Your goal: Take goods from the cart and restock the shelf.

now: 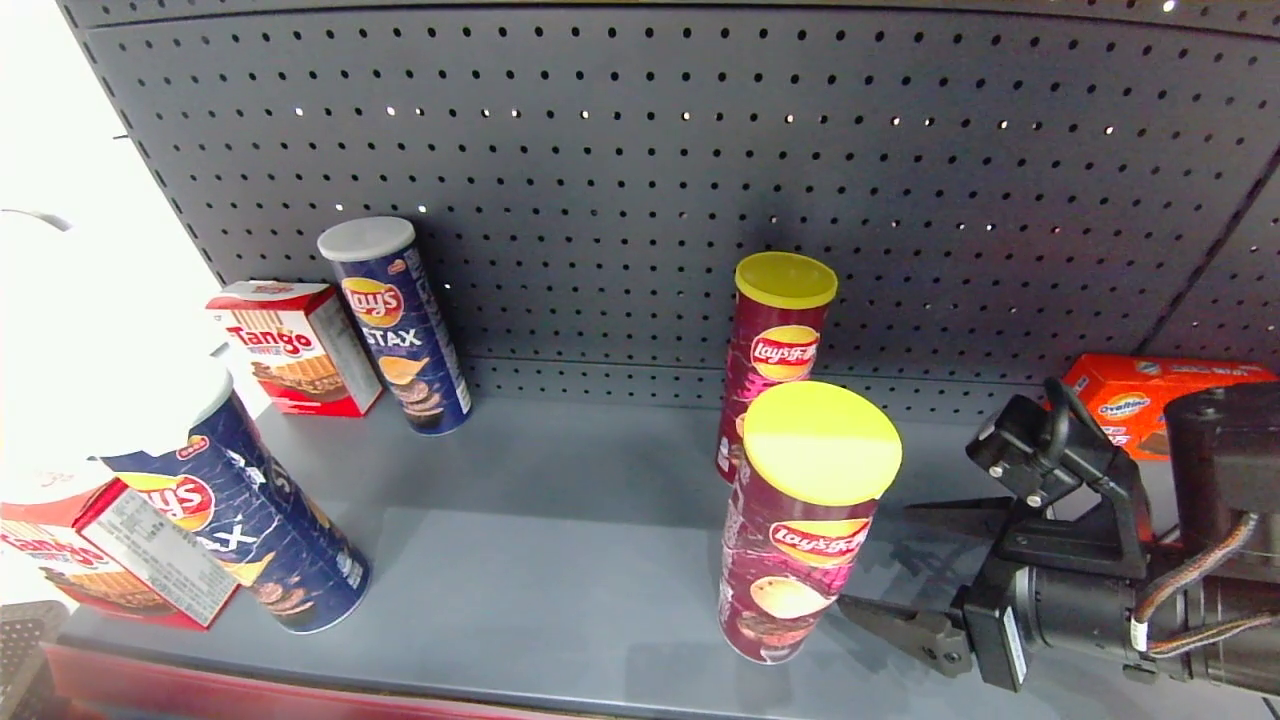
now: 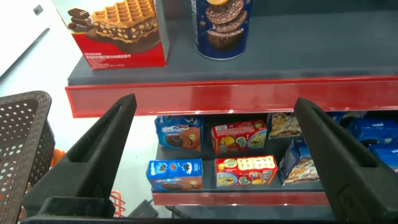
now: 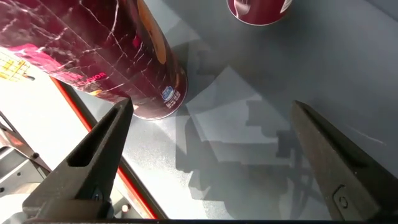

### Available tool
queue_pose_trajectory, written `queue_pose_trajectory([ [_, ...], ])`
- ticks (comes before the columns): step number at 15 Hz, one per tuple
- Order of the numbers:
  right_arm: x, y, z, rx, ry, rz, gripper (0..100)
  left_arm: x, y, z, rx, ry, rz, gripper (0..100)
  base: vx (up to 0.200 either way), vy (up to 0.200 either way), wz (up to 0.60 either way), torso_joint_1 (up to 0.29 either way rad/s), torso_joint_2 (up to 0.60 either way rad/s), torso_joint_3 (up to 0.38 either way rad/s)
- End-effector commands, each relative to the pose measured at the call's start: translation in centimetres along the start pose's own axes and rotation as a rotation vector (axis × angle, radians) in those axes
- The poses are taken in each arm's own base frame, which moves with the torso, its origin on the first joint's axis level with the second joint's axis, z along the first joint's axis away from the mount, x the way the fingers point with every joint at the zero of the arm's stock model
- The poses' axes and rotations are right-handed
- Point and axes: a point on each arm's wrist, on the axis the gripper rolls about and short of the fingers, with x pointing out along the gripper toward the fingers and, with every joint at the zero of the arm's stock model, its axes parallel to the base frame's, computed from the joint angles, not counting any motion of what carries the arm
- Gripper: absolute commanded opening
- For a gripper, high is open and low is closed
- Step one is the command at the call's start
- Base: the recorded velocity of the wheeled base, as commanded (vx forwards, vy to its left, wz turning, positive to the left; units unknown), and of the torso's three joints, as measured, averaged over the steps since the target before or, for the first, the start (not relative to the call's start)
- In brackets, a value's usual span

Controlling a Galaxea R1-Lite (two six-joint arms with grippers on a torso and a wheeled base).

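Two maroon chip cans with yellow lids stand upright on the grey shelf (image 1: 560,520), one at the front (image 1: 805,520) and one behind it by the pegboard (image 1: 775,350). My right gripper (image 1: 915,570) is open just to the right of the front can, empty and not touching it. In the right wrist view the front can (image 3: 106,56) stands off one finger of the open right gripper (image 3: 211,109), and the rear can's base (image 3: 258,9) is farther off. My left gripper (image 2: 214,102) is open and empty, below and in front of the shelf's red front edge (image 2: 236,93).
On the shelf's left stand two blue chip cans (image 1: 395,325) (image 1: 240,510) and two red wafer boxes (image 1: 290,345) (image 1: 100,560). An orange box (image 1: 1150,400) is at the rear right. A black mesh basket (image 2: 22,143) and a lower shelf of biscuit packs (image 2: 242,155) are below.
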Motion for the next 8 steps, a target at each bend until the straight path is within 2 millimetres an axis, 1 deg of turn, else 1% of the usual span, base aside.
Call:
queue_pose_trajectory([
  [1, 0.02, 0.01, -0.01, -0.001, 0.0, 0.002, 100, 0.01, 0.0, 0.0, 0.0, 0.001, 0.0, 100, 0.0, 0.0, 0.0, 0.0, 0.0, 0.0],
  [8, 0.29, 0.0, -0.13, 0.0, 0.011, 0.003, 100, 0.01, 0.0, 0.0, 0.0, 0.001, 0.0, 100, 0.0, 0.0, 0.0, 0.0, 0.0, 0.0],
])
